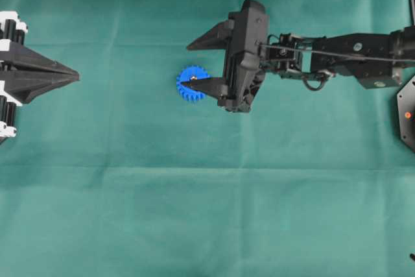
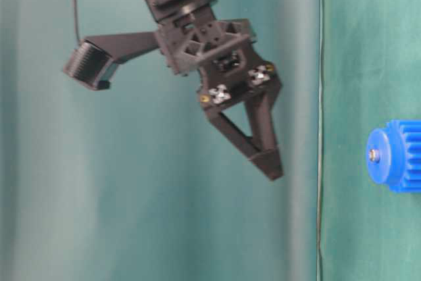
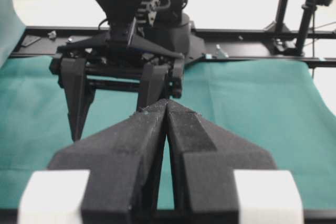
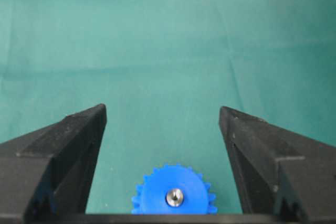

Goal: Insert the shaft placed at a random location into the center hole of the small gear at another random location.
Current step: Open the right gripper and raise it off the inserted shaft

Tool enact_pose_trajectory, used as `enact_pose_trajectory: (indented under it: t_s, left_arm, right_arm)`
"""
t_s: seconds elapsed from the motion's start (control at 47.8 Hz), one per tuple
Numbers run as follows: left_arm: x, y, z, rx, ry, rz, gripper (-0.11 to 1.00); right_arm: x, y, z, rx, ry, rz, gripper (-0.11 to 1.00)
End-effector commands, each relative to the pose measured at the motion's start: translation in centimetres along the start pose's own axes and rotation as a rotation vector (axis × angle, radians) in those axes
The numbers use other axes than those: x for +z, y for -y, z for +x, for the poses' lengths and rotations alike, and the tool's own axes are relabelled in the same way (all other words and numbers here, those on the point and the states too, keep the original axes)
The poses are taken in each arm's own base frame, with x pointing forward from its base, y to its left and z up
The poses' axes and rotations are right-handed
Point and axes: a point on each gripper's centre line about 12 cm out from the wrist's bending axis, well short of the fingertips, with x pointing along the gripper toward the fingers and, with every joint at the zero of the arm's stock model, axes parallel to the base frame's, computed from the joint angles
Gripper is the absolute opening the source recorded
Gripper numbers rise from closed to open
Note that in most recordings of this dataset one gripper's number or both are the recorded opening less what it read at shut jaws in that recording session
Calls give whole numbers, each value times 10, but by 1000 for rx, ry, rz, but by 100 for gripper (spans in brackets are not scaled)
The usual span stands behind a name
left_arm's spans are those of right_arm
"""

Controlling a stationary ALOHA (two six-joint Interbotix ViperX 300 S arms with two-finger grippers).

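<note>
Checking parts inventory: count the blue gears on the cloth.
1. The small gear lies on the green cloth near the middle, below the open right hand, with the shaft in its center hole.

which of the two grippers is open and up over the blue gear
The right gripper, the one reaching in from the right in the overhead view: its fingers are spread wide above the small gear. The left gripper is shut at the left edge.

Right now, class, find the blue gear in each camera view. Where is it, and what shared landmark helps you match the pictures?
Overhead: blue gear left of centre, partly under the right end effector.
Table-level: at the right edge, cut off.
Left wrist: not in it.
Right wrist: bottom centre.
Shared landmark: the silvery pin in its centre hole.
</note>
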Motion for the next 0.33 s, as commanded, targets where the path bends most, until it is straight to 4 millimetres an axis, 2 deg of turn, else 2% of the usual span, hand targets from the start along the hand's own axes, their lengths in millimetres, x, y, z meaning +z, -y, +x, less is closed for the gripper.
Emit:
enact_pose_trajectory:
  t_s: [0.0,0.314]
  left_arm:
    - [7,0,2,-3,18,1,0]
    - [7,0,2,-3,18,1,0]
  right_arm:
    - [16,-1,-5,4,41,-8,85]
    - [11,0,-22,1,35,-1,84]
